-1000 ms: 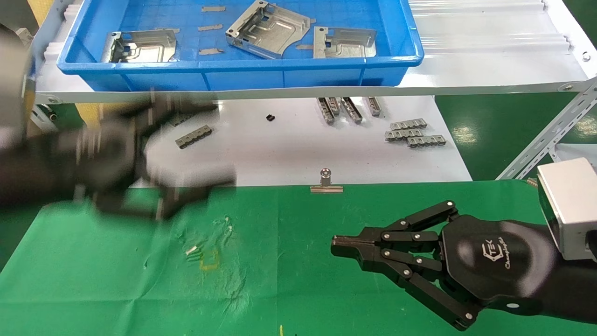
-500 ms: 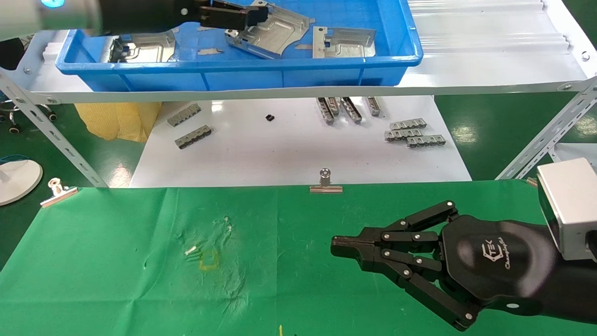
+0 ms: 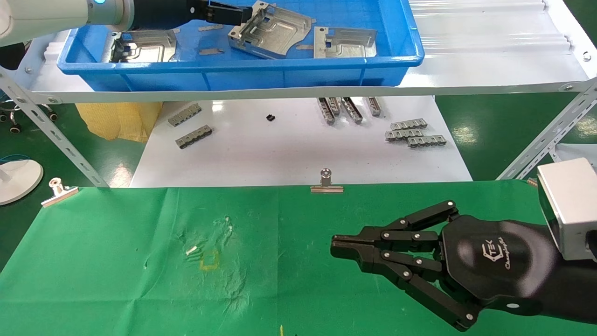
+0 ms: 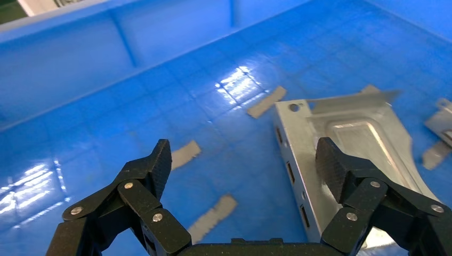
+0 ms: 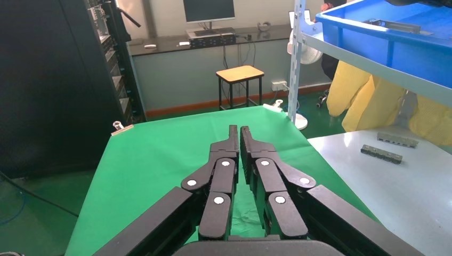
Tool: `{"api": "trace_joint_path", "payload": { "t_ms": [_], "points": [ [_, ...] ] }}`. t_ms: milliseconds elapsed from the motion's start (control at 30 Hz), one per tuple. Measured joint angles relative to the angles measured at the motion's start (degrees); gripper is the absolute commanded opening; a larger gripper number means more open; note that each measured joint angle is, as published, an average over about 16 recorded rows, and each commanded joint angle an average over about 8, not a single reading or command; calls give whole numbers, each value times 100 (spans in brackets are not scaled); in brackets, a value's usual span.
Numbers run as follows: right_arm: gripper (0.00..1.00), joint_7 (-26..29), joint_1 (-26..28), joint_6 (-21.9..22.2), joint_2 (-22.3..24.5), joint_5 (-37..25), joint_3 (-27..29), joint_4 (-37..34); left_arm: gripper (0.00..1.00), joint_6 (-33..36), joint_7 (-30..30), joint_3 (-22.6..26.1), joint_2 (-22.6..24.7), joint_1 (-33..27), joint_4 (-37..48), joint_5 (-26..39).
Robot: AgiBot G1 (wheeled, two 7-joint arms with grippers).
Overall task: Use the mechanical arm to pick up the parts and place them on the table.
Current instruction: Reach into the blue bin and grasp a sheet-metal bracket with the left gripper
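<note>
While the right gripper point(image 3: 343, 247) rests clenched over the green table point(image 3: 116, 280), the left gripper point(image 4: 242, 160) hangs spread wide inside the blue tray point(image 3: 233, 74), one finger point(image 4: 341, 168) beside a tilted part point(image 3: 270, 28)

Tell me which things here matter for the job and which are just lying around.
Job:
- left gripper, fingers open over the middle plate
- two other plates in the blue tray
- green cloth table

Lying about:
- toothed strips
- binder clip
- right gripper, parked
</note>
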Motion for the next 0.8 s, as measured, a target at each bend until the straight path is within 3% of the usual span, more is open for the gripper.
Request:
{"api": "trace_joint_path", "payload": {
  "t_ms": [333, 600, 800],
  "points": [
    [100, 0, 0, 0, 0, 0, -1, 0, 2, 254, 219, -71, -60, -35, 85, -134],
    [100, -1, 0, 0, 0, 1, -1, 0, 100, 365, 458, -182, -98, -42, 139, -305],
    [100, -1, 0, 1, 1, 1, -1, 0, 100, 431, 570, -246, -99, -52, 213, -401]
  ]
}}
